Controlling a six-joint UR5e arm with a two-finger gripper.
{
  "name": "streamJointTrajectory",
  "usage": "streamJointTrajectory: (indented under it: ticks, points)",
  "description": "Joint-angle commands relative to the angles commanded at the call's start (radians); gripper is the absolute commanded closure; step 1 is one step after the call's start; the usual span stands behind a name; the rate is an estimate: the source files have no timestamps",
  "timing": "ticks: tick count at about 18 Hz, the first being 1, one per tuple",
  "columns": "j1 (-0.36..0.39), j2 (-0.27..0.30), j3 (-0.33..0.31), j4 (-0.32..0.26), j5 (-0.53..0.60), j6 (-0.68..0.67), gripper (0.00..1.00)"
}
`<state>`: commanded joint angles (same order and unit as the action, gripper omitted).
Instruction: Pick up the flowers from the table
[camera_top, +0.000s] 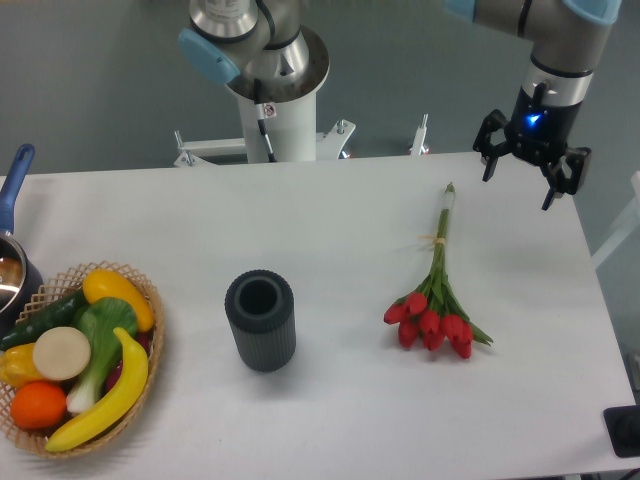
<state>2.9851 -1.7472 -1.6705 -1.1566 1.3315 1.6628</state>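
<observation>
Nearest the camera, the white table (330, 420) spreads wide and carries everything, so the approach has room on all sides. On its left edge sits a wicker basket (150, 350) heaped with vegetables and fruit, with a pot (12, 265) just behind it; both lie well apart from the work and need no care. Near the middle stands a dark ribbed cylinder vase (261, 320), upright and open-topped, clear of the likely path. To its right lie the flowers (434, 300), flat on the tabletop, red heads toward the camera and the thin stems running away toward the far edge, bound with a pale tie partway up. Above the far right corner hangs the gripper (530, 165), fingers spread and holding nothing, up and to the right of the stem tips. To do this step well, I judge it should travel over the bound part of the stems, turn so its fingers straddle them crosswise, descend almost to the surface, and close there, since the tie gathers the stems and the blooms would crush.
</observation>
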Motion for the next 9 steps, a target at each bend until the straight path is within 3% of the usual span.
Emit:
streamJointTrajectory:
  ticks: [9]
  points:
    - [-0.005, -0.003, -0.032, 0.002, 0.031, -0.021, 0.0]
